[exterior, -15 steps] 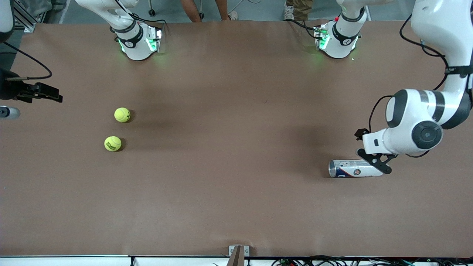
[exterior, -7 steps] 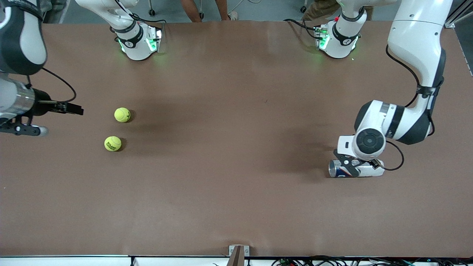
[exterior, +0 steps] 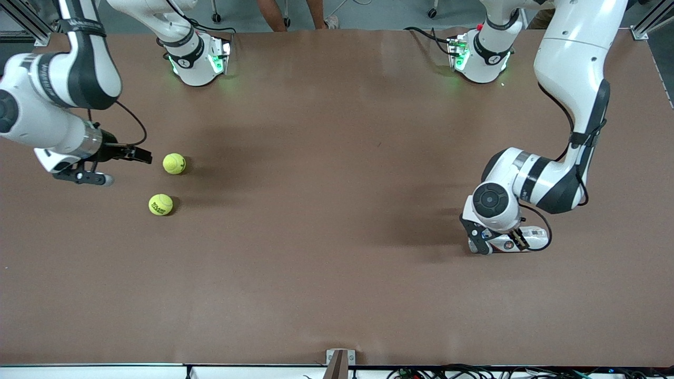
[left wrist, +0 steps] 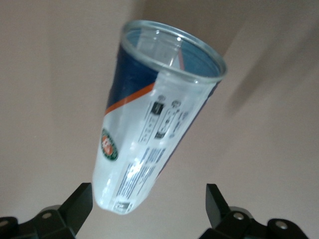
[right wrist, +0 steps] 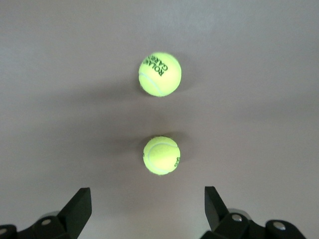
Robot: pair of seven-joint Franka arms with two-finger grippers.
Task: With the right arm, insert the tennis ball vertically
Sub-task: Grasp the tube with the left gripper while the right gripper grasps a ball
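Tennis balls [exterior: 174, 163] lie toward your right arm's end; your right gripper [exterior: 113, 166] hovers beside them, fingers spread. Your left gripper [exterior: 495, 239], also spread, hangs over the lying can [exterior: 532, 239].

The brown surface [exterior: 326, 210] carries two tennis balls [exterior: 174, 163] [exterior: 160, 204] close together, well apart from a clear tube [exterior: 526, 239] lying on its side.

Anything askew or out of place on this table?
The ball can lies on its side under the open left gripper, its mouth sideways; a vertical insert needs it upright. Both tennis balls sit loose near the open right gripper.
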